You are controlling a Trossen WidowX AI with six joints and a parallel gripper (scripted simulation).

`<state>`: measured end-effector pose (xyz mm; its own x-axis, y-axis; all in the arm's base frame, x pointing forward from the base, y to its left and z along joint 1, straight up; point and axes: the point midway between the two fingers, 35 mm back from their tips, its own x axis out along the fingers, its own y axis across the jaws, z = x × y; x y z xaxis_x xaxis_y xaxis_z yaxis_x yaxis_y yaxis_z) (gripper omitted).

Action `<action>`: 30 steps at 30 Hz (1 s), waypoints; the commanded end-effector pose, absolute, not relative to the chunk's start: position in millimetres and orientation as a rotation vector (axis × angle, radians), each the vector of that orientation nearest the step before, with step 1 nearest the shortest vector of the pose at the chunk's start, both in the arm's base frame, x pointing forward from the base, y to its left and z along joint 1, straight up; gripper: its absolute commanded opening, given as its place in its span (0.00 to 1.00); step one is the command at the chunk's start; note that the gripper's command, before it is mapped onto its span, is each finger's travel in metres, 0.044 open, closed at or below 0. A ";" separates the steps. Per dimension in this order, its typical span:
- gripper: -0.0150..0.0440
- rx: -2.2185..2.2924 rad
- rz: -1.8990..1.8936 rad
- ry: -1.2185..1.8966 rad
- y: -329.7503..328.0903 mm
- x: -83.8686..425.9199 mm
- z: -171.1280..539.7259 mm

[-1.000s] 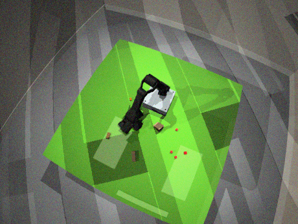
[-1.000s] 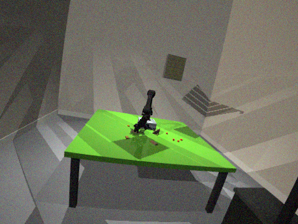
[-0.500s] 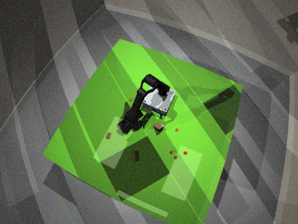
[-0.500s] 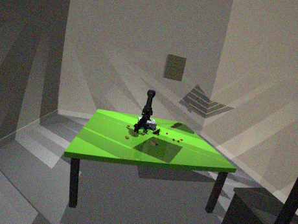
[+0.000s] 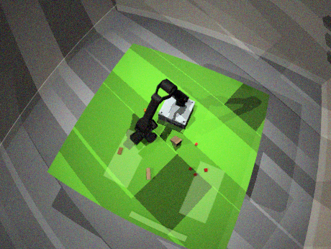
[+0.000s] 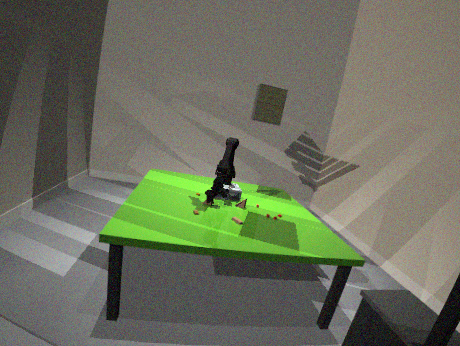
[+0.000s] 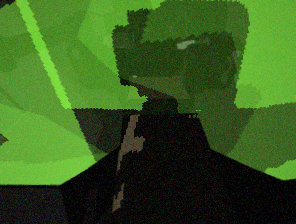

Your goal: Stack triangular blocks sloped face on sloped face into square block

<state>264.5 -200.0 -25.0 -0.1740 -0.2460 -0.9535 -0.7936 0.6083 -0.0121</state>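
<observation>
your fingers stand about half open, clamped on what looks like one triangular block; its mate sits just below centre from above. descend misaligned and the slopes could slide, shoving the lower one.

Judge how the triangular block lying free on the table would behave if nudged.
The triangular block looks rigid, its edges being straight. Its flat faces suggest sliding rather than rolling. Being small, it would probably shift under a light push.
</observation>
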 end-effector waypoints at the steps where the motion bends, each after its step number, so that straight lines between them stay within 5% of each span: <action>1: 0.25 -0.820 0.643 1.630 -203.8 261.7 -19.5; 30: 0.25 -0.485 0.828 0.950 -243.5 230.8 -2.7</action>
